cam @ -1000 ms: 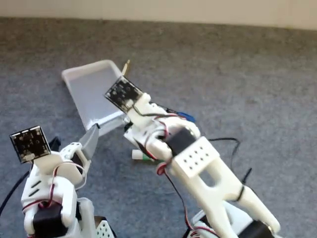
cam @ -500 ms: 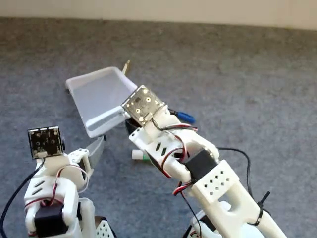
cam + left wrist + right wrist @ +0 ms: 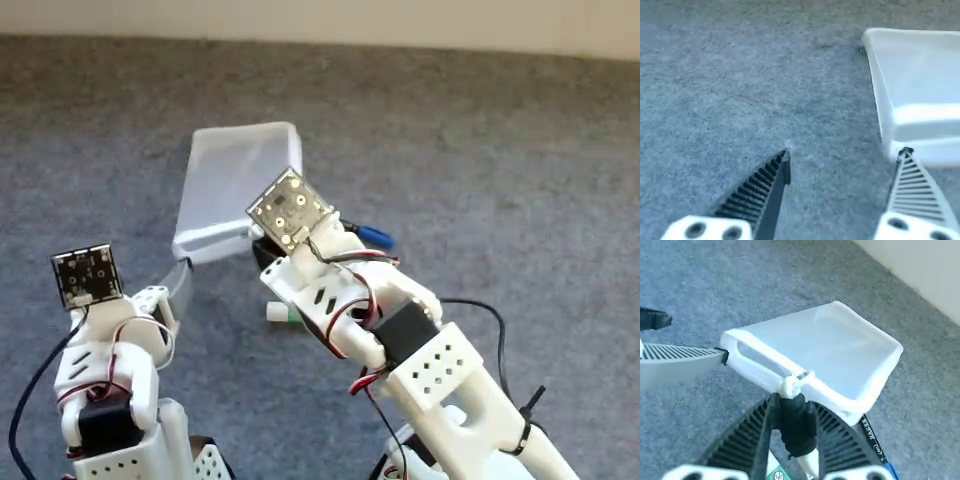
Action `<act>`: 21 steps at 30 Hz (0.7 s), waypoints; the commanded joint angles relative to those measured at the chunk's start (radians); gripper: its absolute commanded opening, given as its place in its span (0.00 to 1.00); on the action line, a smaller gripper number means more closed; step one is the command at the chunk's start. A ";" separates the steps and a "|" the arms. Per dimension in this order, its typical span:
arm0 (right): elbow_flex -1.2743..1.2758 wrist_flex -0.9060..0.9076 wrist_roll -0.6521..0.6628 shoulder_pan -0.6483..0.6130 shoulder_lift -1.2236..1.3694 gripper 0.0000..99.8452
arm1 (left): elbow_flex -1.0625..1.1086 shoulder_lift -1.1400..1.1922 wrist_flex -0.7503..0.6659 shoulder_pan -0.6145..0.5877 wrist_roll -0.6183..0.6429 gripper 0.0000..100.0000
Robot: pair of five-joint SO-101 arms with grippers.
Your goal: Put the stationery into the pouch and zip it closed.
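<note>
The pouch (image 3: pixel 238 180) lies on the table (image 3: pixel 500 150) at upper centre of the high view, its mouth toward my arms. My right fingers (image 3: pixel 750 432) are clamped on a black item (image 3: pixel 796 427) at the pouch's zipper edge. My left fingers (image 3: pixel 757 187) are spread wide, one tip touching the pouch's corner. A blue pen (image 3: pixel 372 236) lies beside the right arm.

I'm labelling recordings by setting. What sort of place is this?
Probably an indoor robot workbench: a grey carpet-like surface running to a pale wall, with a translucent pouch and a blue pen laid out.
</note>
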 commanded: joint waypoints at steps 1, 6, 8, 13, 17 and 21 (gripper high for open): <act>-0.008 -0.027 -0.008 0.008 -0.031 0.00 | -0.084 -0.012 0.014 -0.012 0.017 0.30; -0.008 -0.024 -0.006 0.008 -0.031 0.00 | -0.077 -0.012 0.012 0.015 0.017 0.30; -0.008 -0.022 -0.006 0.007 -0.031 0.00 | -0.059 -0.012 0.012 0.045 0.017 0.30; -0.008 -0.021 -0.009 0.007 -0.039 0.00 | -0.002 -0.012 -0.048 0.081 0.017 0.30; -0.010 0.004 -0.008 0.005 -0.041 0.00 | 0.064 -0.012 -0.133 0.082 0.017 0.30; -0.010 0.005 -0.008 0.004 -0.041 0.00 | 0.096 -0.012 -0.186 0.079 0.017 0.30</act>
